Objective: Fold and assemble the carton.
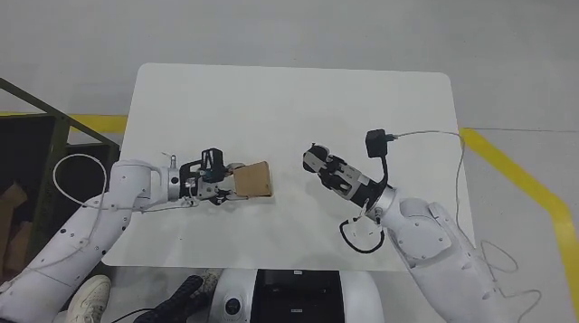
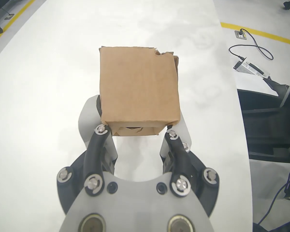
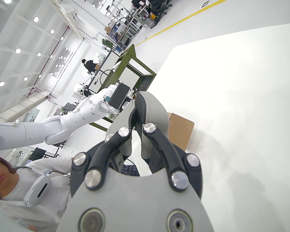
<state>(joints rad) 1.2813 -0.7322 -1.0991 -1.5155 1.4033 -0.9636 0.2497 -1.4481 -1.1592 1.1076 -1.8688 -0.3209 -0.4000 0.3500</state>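
A small brown cardboard carton is folded up into a box near the table's front left. My left gripper is shut on the carton, its fingers pressed on the two sides of the near end. That end shows folded inner flaps; the far top edge is torn. My right gripper hangs over the table a short way right of the carton, shut with nothing between its pads. Past it, a corner of the carton and the left arm show.
The white table has bare room behind and to the right of the carton. A green metal frame with cardboard stands off the table's left side. A cable and a power brick lie on the floor to the right.
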